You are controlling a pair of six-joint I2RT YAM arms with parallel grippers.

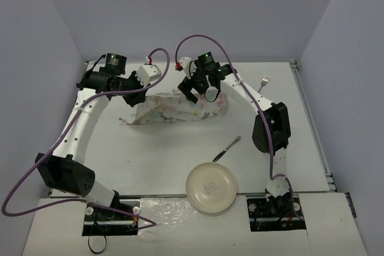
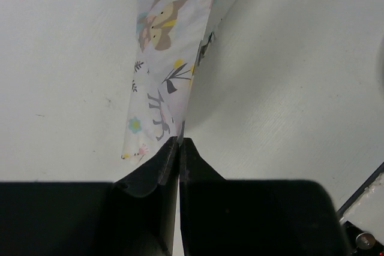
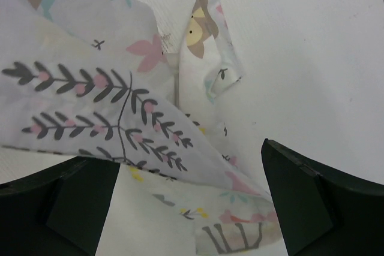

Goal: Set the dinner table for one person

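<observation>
Both grippers at the crumpled placemat, far centre of the dinner table

The white dinner table (image 1: 156, 154) spans the whole workspace in front of the arm bases. The animal-print placemat (image 1: 174, 107) lies bunched and folded on its far middle part. The left gripper (image 2: 179, 142) is pinched tight on one edge of the cloth, which runs away from its fingertips. The right gripper (image 3: 180, 160) hovers over the cloth's other end with its jaws spread wide, folds of fabric showing between them. A cream plate (image 1: 210, 187) sits at the near edge, a utensil (image 1: 227, 148) just beyond it, and a fork (image 1: 264, 80) lies far right
</observation>
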